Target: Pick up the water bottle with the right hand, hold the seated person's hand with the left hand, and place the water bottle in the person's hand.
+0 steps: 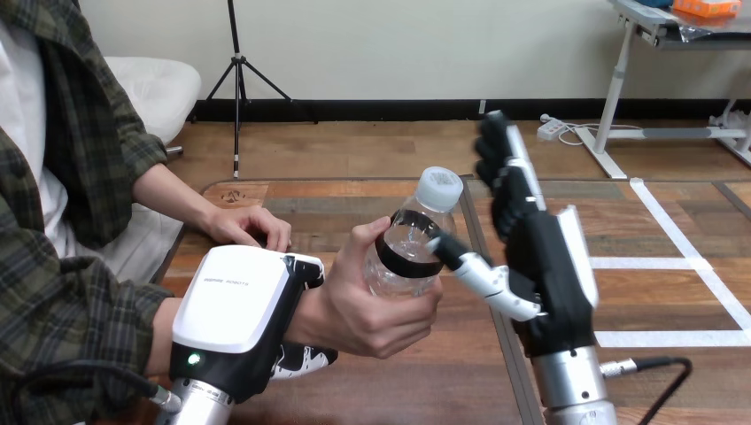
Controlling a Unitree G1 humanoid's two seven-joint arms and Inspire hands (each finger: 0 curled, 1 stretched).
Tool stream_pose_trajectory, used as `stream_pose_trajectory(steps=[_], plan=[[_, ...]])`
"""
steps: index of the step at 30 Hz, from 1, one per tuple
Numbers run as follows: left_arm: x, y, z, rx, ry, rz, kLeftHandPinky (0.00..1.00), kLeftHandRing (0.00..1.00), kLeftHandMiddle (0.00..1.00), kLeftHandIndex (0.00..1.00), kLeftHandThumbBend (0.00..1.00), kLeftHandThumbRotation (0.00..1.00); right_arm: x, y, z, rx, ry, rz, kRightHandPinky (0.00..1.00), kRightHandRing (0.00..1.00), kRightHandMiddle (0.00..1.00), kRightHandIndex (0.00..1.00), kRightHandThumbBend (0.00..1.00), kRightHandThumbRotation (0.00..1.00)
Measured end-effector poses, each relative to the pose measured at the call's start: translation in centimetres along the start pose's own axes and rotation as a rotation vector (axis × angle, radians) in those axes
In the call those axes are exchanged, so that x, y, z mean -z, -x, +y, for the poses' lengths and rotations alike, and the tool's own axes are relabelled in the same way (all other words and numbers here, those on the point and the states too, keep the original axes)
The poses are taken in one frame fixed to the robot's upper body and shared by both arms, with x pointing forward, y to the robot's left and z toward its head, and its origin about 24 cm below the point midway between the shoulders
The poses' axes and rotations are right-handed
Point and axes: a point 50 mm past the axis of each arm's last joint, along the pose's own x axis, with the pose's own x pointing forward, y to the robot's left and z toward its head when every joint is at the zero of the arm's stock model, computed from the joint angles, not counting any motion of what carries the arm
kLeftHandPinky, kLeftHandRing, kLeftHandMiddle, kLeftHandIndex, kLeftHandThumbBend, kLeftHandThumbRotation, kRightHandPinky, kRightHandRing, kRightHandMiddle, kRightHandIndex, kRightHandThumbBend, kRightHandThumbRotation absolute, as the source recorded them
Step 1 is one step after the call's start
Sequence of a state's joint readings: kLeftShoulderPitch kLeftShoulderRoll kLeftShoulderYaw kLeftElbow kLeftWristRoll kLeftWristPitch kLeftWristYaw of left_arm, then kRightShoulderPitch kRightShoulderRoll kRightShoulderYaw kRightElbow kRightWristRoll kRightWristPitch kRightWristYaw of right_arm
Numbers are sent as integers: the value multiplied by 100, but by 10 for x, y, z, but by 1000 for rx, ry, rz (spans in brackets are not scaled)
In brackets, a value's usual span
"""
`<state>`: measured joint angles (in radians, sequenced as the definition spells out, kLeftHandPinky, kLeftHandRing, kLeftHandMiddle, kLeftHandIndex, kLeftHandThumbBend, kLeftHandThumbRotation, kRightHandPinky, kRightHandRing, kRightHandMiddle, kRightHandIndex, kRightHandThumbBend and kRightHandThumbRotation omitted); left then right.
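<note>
Tabletop [398, 390] carries nothing loose. Left robot hand [235, 310] at 7 o'clock, fingers and thumb curled round the person's wrist [305, 320]. Right robot hand [545, 266] at 4 o'clock, fingers straight, gripping nothing, thumb tip at the water bottle [409, 243]. The water bottle is at centre, upright in the person's hand [372, 310]. Handover looks done; only pulling back is left.

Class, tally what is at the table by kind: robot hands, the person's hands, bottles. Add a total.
Robot hands: 2, left hand, right hand
Person's hands: 2, upper hand, lower hand
Bottles: 1, water bottle
Total: 5
</note>
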<state>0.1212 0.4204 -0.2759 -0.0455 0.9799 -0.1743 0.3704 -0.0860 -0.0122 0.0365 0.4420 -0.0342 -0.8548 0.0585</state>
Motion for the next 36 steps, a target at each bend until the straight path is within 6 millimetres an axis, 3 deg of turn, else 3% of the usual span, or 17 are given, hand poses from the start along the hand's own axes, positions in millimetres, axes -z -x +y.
stream_pose_trajectory(steps=[16, 23, 29, 36], plan=[[0, 1, -1, 3, 7, 4, 25, 28, 32, 31, 87, 0, 5, 5, -5, 76, 29, 25, 100, 100, 100, 100, 75, 77], [0, 2, 0, 3, 35, -2, 26, 29, 33, 33, 89, 0, 6, 6, -6, 85, 31, 27, 100, 100, 100, 100, 76, 80], [2, 2, 2, 24, 81, -11, 38, 43, 48, 45, 97, 0, 6, 7, -7, 88, 31, 23, 100, 100, 100, 100, 78, 79], [4, 4, 6, 42, 176, -35, 61, 71, 75, 71, 100, 4, 5, 7, -7, 88, 34, 21, 100, 100, 100, 100, 80, 77]])
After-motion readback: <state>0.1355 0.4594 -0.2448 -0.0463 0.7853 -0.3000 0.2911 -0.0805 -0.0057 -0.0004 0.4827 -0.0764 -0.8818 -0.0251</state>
